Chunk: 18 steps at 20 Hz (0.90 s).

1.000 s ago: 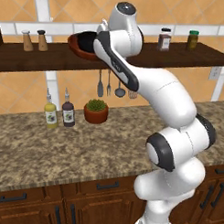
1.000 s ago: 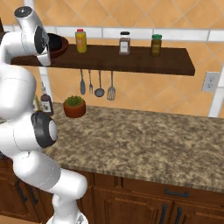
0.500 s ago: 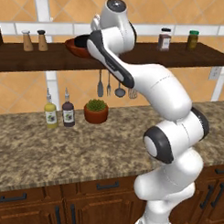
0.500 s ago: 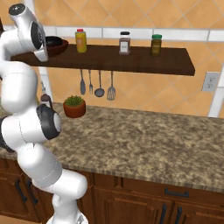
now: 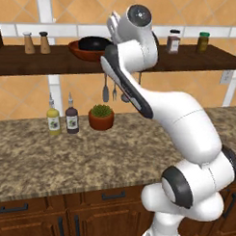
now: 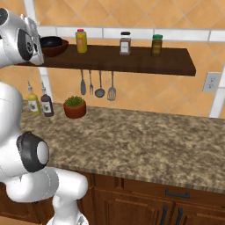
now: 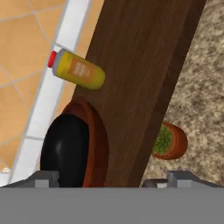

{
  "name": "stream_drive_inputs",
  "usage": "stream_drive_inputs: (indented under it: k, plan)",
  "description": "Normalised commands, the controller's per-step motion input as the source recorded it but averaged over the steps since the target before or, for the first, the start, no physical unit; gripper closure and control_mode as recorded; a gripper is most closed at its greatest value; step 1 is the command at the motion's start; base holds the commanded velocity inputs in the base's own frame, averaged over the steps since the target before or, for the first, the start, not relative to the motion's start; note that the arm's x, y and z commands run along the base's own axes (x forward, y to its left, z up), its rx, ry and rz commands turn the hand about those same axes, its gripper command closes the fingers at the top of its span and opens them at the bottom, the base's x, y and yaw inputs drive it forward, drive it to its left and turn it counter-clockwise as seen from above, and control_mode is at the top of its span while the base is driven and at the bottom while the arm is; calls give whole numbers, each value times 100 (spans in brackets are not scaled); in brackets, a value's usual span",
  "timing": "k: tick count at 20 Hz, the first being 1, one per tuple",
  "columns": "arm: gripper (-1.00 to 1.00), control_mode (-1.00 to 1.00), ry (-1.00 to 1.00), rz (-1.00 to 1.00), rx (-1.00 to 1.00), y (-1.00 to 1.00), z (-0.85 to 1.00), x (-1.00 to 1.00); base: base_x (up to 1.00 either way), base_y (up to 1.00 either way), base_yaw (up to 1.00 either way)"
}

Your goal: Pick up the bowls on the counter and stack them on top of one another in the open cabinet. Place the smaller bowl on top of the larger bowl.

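Bowls stand stacked on the open cabinet (image 5: 54, 64), and we take that shelf as our landmark. The gripper (image 7: 113, 178) hangs above its board with the jaws spread wide and nothing between them; its tips flank the shelf's front edge in the hand view. Just under it, the smaller bowl (image 7: 65, 151) sits nested inside the larger bowl (image 7: 94, 140), and both rest on the shelf beside a yellow bottle (image 7: 79, 70). From the left base view the stack (image 5: 91, 46) stands toward the shelf's left half, right of two shakers (image 5: 37, 43). Below the shelf, the counter (image 5: 114, 153) carries a plant pot (image 5: 101, 117) and two bottles (image 5: 62, 120).

We judge the placing step complete, black bowl on brown, and the release made. The next move calls for a clean withdrawal: lift straight away from the shelf, keeping the fingers clear of the black rim so the stack is not nudged.
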Motion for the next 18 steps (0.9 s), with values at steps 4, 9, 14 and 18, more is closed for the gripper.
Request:
stream_drive_inputs:
  k: [4, 9, 14, 18]
  plan:
    - [-100, -100, -9, 0, 4, -83, -3, -100, 0, 0, 0]
    - [-100, -100, -1, 0, 1, -71, -13, -78, 0, 0, 0]
    - [-100, -100, 9, 1, 0, -48, -27, -42, 0, 0, 0]
    - [-100, -100, 18, 5, 0, -38, -46, -15, 0, 0, 0]
